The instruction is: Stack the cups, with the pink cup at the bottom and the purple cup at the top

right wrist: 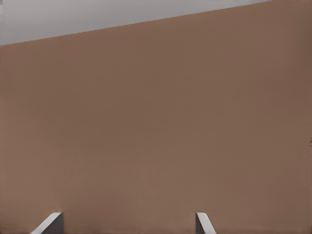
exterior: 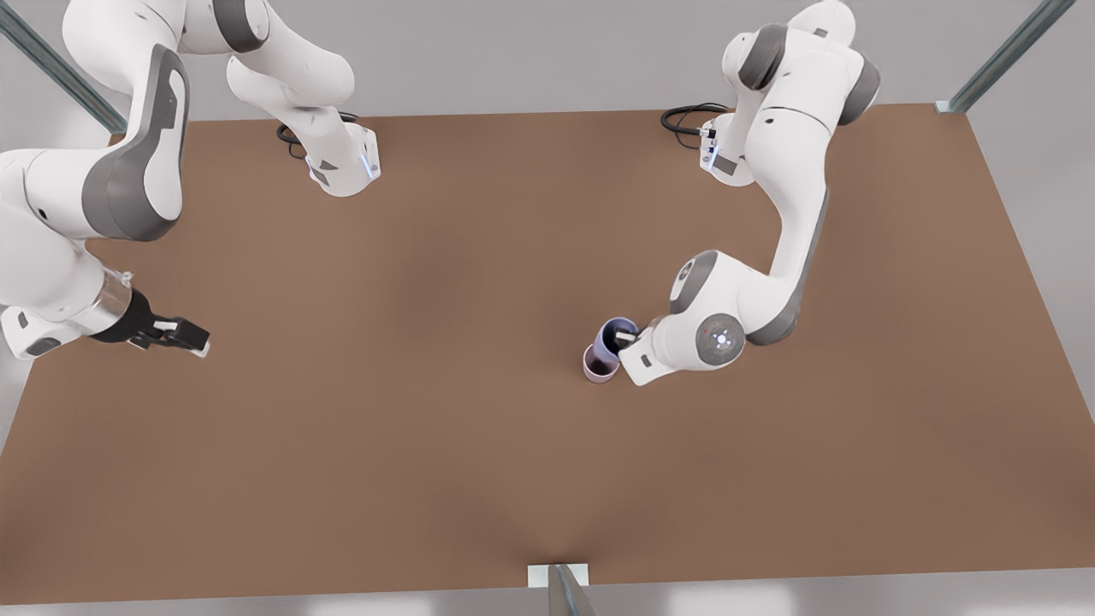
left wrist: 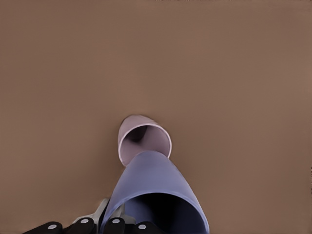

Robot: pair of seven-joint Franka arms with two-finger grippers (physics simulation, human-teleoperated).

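Left gripper point(exterior: 627, 338) over the cups on the front view's right, fingers point(left wrist: 114, 225) clamped on the rim of the purple cup point(exterior: 617, 334). Purple cup held tilted above the pink cup point(exterior: 600, 364), base near the pink rim; contact not clear. Pink cup upright on the bench point(exterior: 428, 428). Right gripper point(exterior: 192, 335) waiting at the front view's left, well apart, fingers point(right wrist: 204, 223) spread wide, holding nothing.

Flat brown matte bench point(exterior: 479, 445). One dusty pink tapered cup point(exterior: 600, 365) stands upright on it, directly beneath the left jaws; two white arm bases point(exterior: 342, 167) are mounted at its far edge.
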